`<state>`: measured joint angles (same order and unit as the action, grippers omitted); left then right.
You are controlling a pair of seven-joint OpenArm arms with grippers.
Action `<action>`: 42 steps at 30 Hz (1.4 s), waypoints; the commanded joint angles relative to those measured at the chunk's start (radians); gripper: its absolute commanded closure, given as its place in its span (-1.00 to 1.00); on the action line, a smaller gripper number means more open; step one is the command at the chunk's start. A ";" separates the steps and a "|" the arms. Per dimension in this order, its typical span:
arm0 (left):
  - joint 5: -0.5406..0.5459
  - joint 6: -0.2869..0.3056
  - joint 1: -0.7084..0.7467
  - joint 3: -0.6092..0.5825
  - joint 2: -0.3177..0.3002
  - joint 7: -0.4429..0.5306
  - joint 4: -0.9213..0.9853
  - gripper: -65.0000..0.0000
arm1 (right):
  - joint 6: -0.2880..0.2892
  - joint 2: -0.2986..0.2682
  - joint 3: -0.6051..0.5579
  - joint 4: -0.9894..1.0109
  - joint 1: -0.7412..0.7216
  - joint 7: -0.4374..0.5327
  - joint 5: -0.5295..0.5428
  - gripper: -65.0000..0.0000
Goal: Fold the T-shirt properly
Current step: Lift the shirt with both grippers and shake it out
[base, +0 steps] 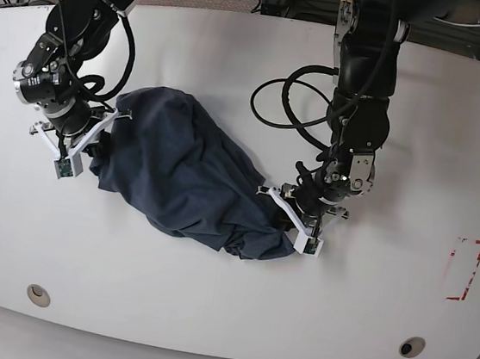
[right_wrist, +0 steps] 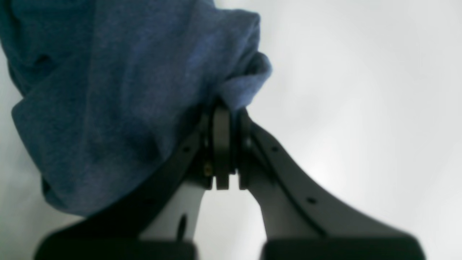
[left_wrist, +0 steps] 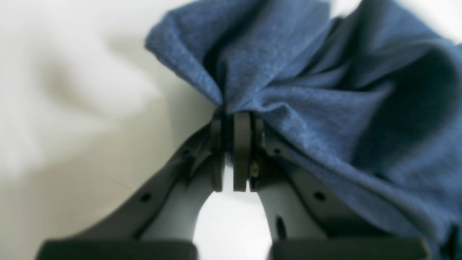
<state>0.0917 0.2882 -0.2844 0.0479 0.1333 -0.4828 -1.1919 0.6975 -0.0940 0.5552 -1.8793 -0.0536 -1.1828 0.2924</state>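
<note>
Base view: crumpled slate-blue heathered cotton T-shirt (base: 190,176) heaped mid white desk (base: 417,148). Left tool (left_wrist: 232,119) and right tool (right_wrist: 225,110) both clamped on opposite cloth edges. Grasp step done; next likely lift and spread flat

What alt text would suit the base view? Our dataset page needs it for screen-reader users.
Seen from above, two dark robot arms pinch opposite ends of a crumpled navy T-shirt lying on a white table. The left gripper has its jaws shut on the lower right end, the right gripper on the upper left end. Black cables loop beside one arm.
</note>
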 commanded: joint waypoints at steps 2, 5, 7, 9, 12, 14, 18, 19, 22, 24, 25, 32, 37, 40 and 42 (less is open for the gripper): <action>0.007 -0.002 -0.023 0.000 -0.030 -0.017 -0.110 1.00 | 0.001 -0.034 -0.001 0.017 -0.058 0.024 0.017 1.00; 0.009 -0.002 -0.023 0.005 -0.030 -0.081 -0.181 1.00 | 0.001 -0.051 -0.002 0.020 -0.091 0.024 0.018 1.00; 0.009 -0.002 -0.023 0.007 -0.031 -0.107 -0.234 1.00 | 0.001 -0.054 -0.004 0.020 -0.114 0.022 0.020 1.00; 0.009 -0.002 -0.023 0.007 -0.050 -0.126 -0.288 1.00 | 0.001 -0.056 -0.004 0.022 -0.148 0.022 0.018 1.00; 0.009 -0.002 -0.025 0.002 -0.077 -0.149 -0.355 1.00 | 0.001 -0.056 -0.021 0.054 -0.211 0.020 0.017 1.00; 0.009 -0.002 -0.025 0.002 -0.077 -0.169 -0.398 1.00 | 0.001 -0.082 -0.056 0.077 -0.243 0.020 0.015 1.00; 0.009 -0.002 -0.036 0.005 -0.088 -0.221 -0.480 1.00 | 0.001 -0.122 -0.102 0.117 -0.306 0.022 0.015 1.00; 0.009 -0.002 -0.040 0.002 -0.105 -0.230 -0.501 1.00 | 0.001 -0.126 -0.108 0.126 -0.328 0.022 0.015 1.00; 0.012 0.006 -0.071 -0.003 -0.137 -0.261 -0.544 1.00 | 0.001 -0.128 -0.110 0.163 -0.398 0.022 0.015 1.00; 0.033 0.046 -0.097 -0.003 -0.143 -0.284 -0.553 1.00 | 0.001 -0.131 -0.111 0.206 -0.457 0.022 0.015 1.00; 0.046 0.073 -0.112 -0.001 -0.143 -0.299 -0.558 1.00 | 0.001 -0.140 -0.113 0.226 -0.484 0.020 0.015 1.00; 0.092 0.131 -0.240 0.068 -0.186 -0.460 -0.659 1.00 | 0.001 -0.229 -0.228 0.323 -0.671 0.022 0.015 1.00; 0.107 0.133 -0.338 0.093 -0.223 -0.526 -0.702 1.00 | 0.001 -0.267 -0.277 0.353 -0.797 0.022 0.015 1.00; 0.107 0.133 -0.395 0.094 -0.249 -0.538 -0.708 1.00 | 0.001 -0.290 -0.318 0.355 -0.872 0.022 0.015 1.00; 0.107 0.133 -0.422 0.094 -0.274 -0.538 -0.711 1.00 | 0.001 -0.295 -0.346 0.355 -0.911 0.022 0.015 1.00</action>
<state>0.1993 0.4278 -0.6601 0.1379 -0.1162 -1.0508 -1.8847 0.7040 -0.3733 0.2153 -1.5093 -0.9028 -1.1896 0.3046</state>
